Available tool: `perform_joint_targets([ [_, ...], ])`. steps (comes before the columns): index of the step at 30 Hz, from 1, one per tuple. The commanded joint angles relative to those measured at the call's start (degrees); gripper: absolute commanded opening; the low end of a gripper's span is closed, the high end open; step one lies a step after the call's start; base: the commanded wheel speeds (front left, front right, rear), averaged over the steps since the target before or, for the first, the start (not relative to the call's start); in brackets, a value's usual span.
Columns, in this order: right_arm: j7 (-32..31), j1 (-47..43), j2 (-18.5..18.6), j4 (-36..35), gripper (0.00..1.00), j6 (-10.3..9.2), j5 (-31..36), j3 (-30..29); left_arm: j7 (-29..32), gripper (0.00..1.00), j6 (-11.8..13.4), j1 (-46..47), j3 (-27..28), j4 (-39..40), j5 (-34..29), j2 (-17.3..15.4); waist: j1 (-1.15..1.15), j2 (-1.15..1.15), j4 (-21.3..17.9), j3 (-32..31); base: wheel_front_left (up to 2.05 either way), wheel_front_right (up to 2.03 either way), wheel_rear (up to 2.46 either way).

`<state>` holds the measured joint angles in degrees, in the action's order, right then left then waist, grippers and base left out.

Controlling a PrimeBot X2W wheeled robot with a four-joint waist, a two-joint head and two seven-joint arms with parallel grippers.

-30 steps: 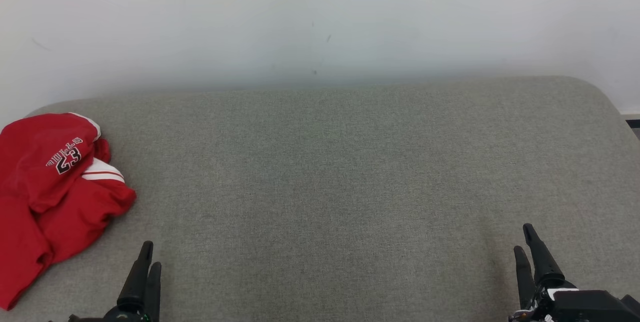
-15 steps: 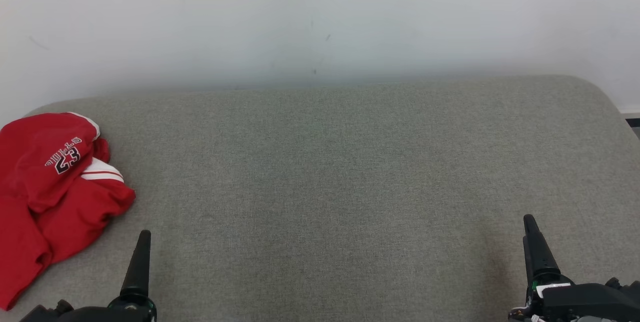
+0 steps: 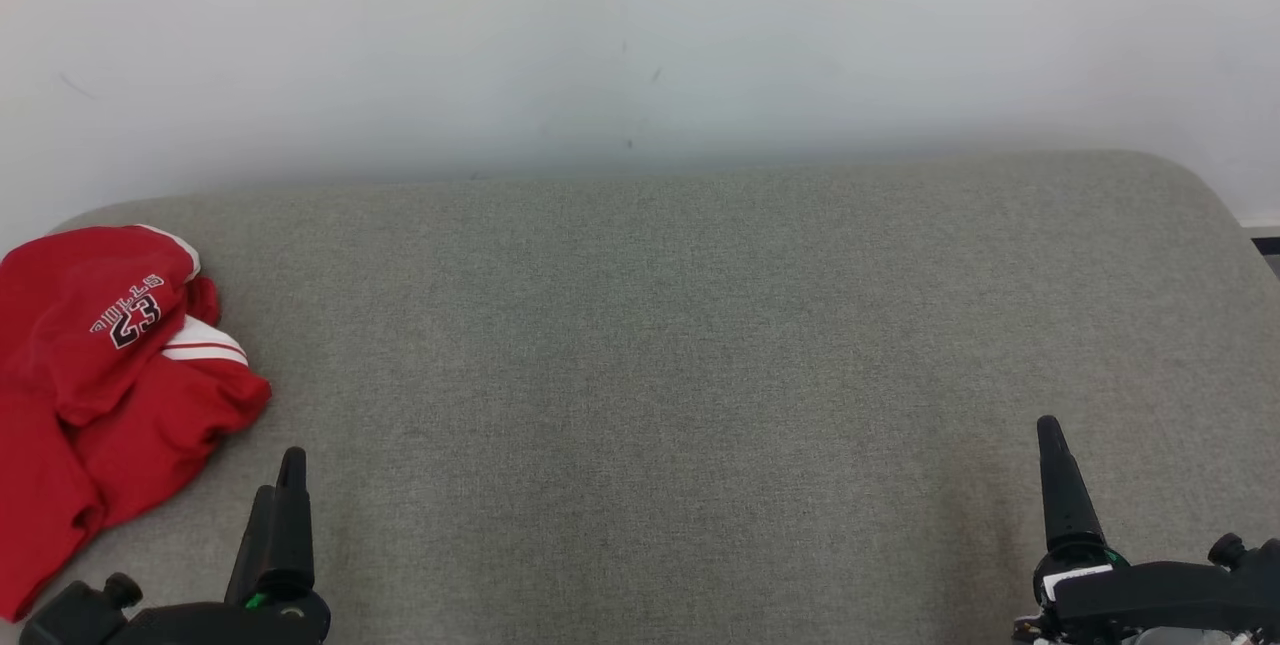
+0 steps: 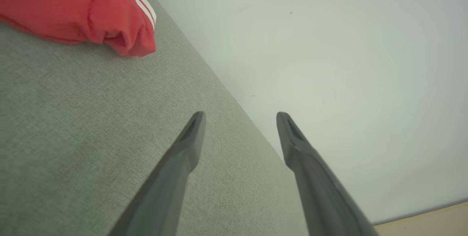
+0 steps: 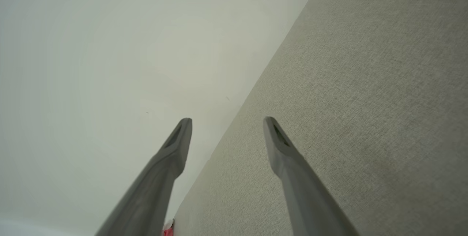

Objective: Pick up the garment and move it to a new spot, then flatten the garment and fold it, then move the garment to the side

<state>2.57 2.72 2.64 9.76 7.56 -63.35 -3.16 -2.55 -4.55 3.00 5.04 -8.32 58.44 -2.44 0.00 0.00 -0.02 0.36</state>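
A crumpled red garment (image 3: 95, 385) with white stripes and a "23" print lies at the left end of the grey cushioned surface (image 3: 680, 345). In the left wrist view the garment (image 4: 80, 9) sits at the upper left, well away from the fingers. My left gripper (image 3: 280, 490) hovers well above the surface at the front left, just right of the garment, open and empty (image 4: 241, 117). My right gripper (image 3: 1050, 440) hovers at the front right, far from the garment, open and empty (image 5: 227, 120). A sliver of the red garment (image 5: 168, 231) peeks out at the bottom of the right wrist view.
A plain white wall (image 3: 640, 35) rises behind the surface. The surface's rounded right corner (image 3: 1200, 190) drops off to a strip of floor (image 3: 1265, 245). A broad stretch of grey fabric spreads between the two grippers.
Both grippers have rolled about their wrists and crept slightly forward; the right one now shows edge-on as one finger. The garment has not moved.
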Motion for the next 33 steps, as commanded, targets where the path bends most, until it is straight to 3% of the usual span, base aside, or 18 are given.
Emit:
perform_joint_targets([
  [1,0.6,0.2,0.2,-1.2,1.00,-0.04,2.3,0.2,-0.6,1.00,0.1,0.3,0.0,1.4,-3.1,-0.3,0.00,0.00,0.0,0.0,0.00,0.00,0.00],
  [14,3.1,-0.2,0.2,-2.2,1.00,-0.06,14.3,1.4,-3.1,1.00,1.0,-0.9,-0.9,3.6,-16.7,-0.5,0.00,0.00,0.1,0.1,0.00,0.00,0.00],
  [33,6.0,-1.2,0.3,-2.4,1.00,-0.08,27.8,2.5,-6.0,1.00,1.5,-2.0,-1.6,5.1,-29.9,-0.9,0.00,0.00,0.5,0.0,0.00,0.00,0.00],
])
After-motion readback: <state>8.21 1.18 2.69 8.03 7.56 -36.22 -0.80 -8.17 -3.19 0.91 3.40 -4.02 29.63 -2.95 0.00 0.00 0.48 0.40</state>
